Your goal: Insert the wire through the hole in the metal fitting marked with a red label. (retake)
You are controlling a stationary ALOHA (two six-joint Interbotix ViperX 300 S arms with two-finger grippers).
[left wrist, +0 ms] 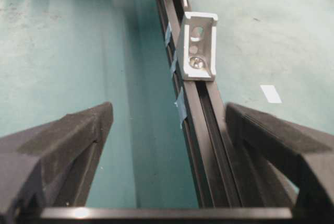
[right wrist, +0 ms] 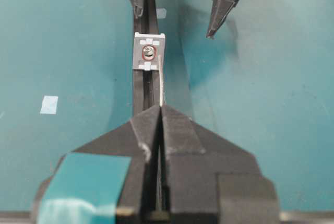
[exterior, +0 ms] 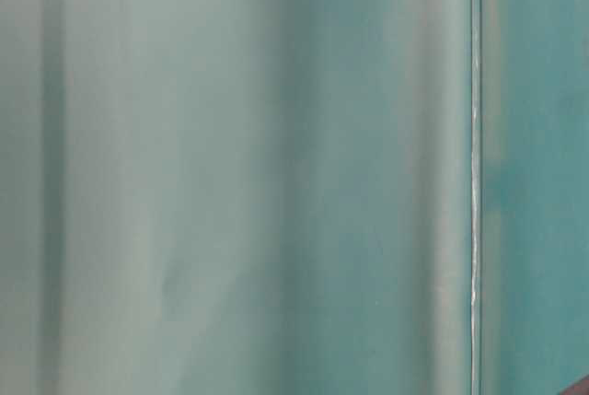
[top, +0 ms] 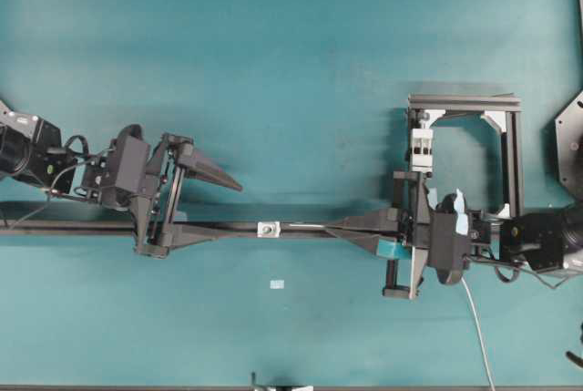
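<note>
Right gripper [right wrist: 159, 110]: nearest the right wrist camera; its jaws are pressed together on the wire [right wrist: 161, 80], a short whitish length of which is seen projecting toward the bracket.
Metal fitting [right wrist: 149, 51]: mounted on the black rail [top: 301, 229], between the two grippers; a red ring is marked around its dark centre hole.
Wire tip: seen just short of the fitting and slightly to the right of the hole; not yet threaded.
Left gripper [top: 211, 204]: jaws held wide apart, straddling the rail on the far side of the fitting, nothing gripped.
Step in hand: alignment of the wire tip with the hole is judged to be under way.
Next move: a small sideways correction and a straight feed along the rail would be needed, with the limp tip kept from bending.
Desk [top: 273, 45]: covered in teal cloth; a pale-blue tag [top: 277, 284] is laid near the rail.
Room: nothing usable is shown by the blurred table-level view.
</note>
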